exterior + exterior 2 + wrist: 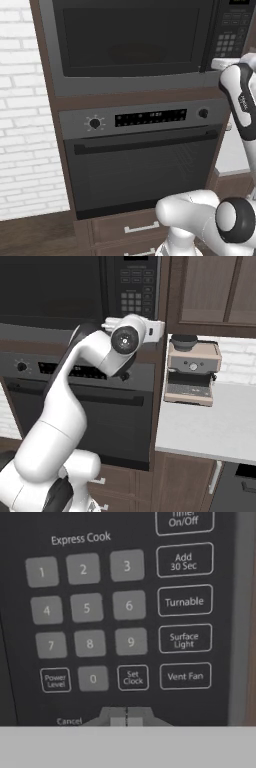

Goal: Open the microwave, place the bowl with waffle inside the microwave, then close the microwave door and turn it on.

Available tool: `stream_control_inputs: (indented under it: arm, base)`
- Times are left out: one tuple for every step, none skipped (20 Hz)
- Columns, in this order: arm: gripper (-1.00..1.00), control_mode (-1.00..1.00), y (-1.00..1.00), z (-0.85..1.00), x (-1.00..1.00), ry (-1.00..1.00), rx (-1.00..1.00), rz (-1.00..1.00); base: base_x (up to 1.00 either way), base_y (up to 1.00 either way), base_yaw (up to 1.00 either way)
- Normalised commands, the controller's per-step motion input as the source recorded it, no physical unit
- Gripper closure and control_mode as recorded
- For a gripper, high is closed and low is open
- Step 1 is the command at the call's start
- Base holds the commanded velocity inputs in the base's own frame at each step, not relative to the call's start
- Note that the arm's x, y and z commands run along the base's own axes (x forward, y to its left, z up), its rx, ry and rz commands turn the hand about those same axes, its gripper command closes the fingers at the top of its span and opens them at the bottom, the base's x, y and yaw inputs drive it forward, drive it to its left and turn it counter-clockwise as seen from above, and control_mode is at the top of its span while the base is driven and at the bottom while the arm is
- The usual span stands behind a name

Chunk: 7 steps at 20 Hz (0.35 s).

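A: Item one, microwave (135, 45). Condition?
B: Built into the cabinet above the oven (140, 160). Door (130, 37) dark glass, flush with its frame; reads as closed. Bowl and waffle not listed: the glass is too dark to show what is inside.

A: Item two, keypad (120, 612). Position?
B: Black panel at the microwave's right edge. Hand view sits close against it: digits one to nine in three rows, zero below, "Add 30 Sec", "Turnable", "Surface Light" and "Vent Fan" in a right-hand column, "Cancel" at the lower left.

A: Item three, gripper (126, 718). State?
B: Fingers pressed together, nothing between them. Tips rise at the bottom of the hand view, just below "Set Clock" and right of "Cancel", at or very near the panel face. Contact cannot be confirmed.

A: Step in hand, by judgement?
B: Turning it on; the last step, given the closed door. The closed tips serve as one blunt poker.

A: Handling notes?
B: Keep the fingers shut and square to the panel. Push straight in, short and light, on the start key, which likely lies beneath the tips. Avoid drifting left onto "Cancel". Withdraw along the same line.

A: Sundries?
B: Coffee machine (192, 373) on the surface (210, 431) to the right, well apart.
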Motion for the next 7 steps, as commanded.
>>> stream_control_inputs:
  arm:
    - [1.00,-1.00,0.00,-0.21,0.11,-0.04,-0.01,0.00]
    - [1.00,-1.00,0.00,-0.24,0.10,-0.05,-0.02,0.00]
    - [1.00,-1.00,0.00,-0.25,0.11,-0.05,-0.02,0.00]
    - [1.00,-1.00,0.00,-0.26,0.11,-0.05,-0.02,0.00]
    - [1.00,-1.00,0.00,-0.24,0.09,-0.05,-0.02,0.00]
    - [1.00,-1.00,0.00,-0.23,0.08,-0.04,-0.01,0.00]
    - [1.00,-1.00,0.00,-0.21,0.05,-0.04,-0.01,0.00]
  base:
    - [0.00,0.00,0.00]
    - [0.00,0.00,0.00]
    - [0.00,0.00,0.00]
    - [0.00,0.00,0.00]
    - [0.00,0.00,0.00]
    - [0.00,0.00,0.00]
    - [0.00,0.00,0.00]
